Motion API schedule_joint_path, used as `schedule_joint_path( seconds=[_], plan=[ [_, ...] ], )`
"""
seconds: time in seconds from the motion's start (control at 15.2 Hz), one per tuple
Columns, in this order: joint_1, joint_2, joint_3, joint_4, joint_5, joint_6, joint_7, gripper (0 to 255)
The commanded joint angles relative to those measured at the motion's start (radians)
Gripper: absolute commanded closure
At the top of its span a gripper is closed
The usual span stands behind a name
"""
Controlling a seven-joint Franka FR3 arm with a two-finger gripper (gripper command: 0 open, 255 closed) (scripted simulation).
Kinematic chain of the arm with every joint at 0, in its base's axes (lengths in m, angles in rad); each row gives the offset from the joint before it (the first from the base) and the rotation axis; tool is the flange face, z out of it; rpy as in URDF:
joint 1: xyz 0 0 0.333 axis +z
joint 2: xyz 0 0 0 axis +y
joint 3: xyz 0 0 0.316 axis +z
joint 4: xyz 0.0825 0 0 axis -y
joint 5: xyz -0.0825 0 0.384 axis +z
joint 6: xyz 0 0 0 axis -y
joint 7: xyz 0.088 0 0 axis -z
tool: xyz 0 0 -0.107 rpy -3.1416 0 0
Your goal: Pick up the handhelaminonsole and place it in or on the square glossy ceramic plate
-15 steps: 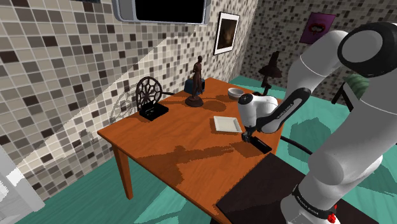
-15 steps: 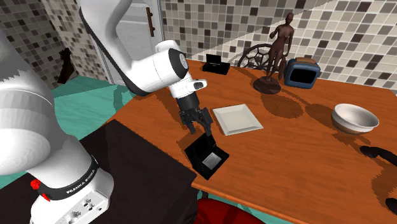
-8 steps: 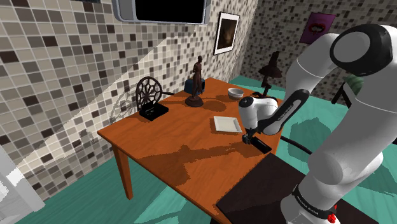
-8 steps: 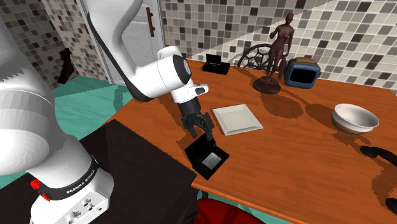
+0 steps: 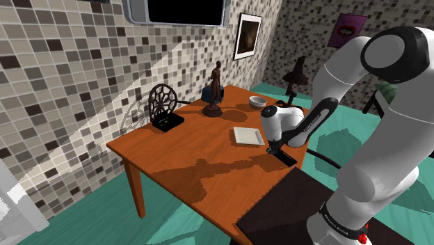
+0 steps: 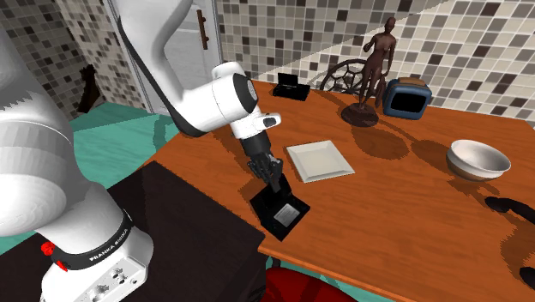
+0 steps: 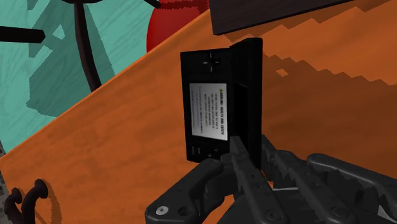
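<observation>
The handheld console [image 6: 283, 212] is black and lies open near the table's front edge by the stand, its lid standing up. In the wrist view its lower half [image 7: 208, 105] shows a pale screen, and the thin lid rises along one side. My gripper [image 6: 275, 182] is down on it, and the fingers have closed on the near end of that lid [image 7: 249, 156]. From the shoulder view the gripper [image 5: 277, 149] sits right over the console [image 5: 286, 158]. The square white plate [image 6: 319, 160] lies flat just beyond the console, a short gap away [image 5: 248, 135].
A brown figurine [image 6: 375, 64], a blue box-like appliance [image 6: 405, 98] and a white bowl [image 6: 477, 160] stand further back on the orange table [image 6: 403, 214]. A wheel ornament [image 5: 164, 104] is at the far end. The dark stand [image 6: 171, 236] abuts the table.
The gripper dropped a little onto the console, and its fingers, spread apart before, have closed on the lid. The console and plate have not shifted.
</observation>
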Motion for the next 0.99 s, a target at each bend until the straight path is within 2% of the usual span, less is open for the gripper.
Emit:
schedule_joint_path(
  seconds=[0.0,0.26,0.92],
  plan=[
    [-0.001,0.001,-0.001,-0.001,0.0,0.0,0.0,255],
    [-0.001,0.001,-0.001,-0.001,0.0,0.0,0.0,255],
    [0.011,-0.166,0.013,-0.033,0.164,-0.078,-0.177,255]
  ],
)
